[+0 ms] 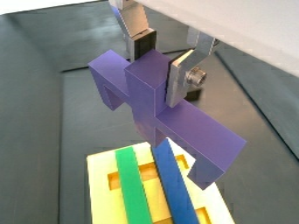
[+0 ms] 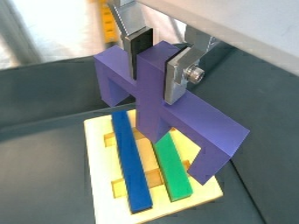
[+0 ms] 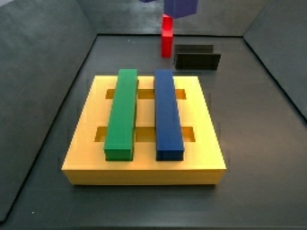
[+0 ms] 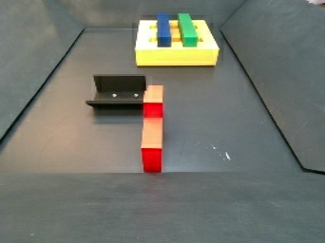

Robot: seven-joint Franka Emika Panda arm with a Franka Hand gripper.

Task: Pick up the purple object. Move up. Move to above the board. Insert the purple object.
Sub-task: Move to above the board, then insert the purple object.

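Two pincer [image 2: 156, 54] fingers clamp the purple object [image 2: 163, 105] (stem between them)

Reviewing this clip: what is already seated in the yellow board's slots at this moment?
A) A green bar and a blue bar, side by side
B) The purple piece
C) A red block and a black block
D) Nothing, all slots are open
A: a green bar and a blue bar lie side by side on the board, while the gripper holds the purple object above it in both wrist views.
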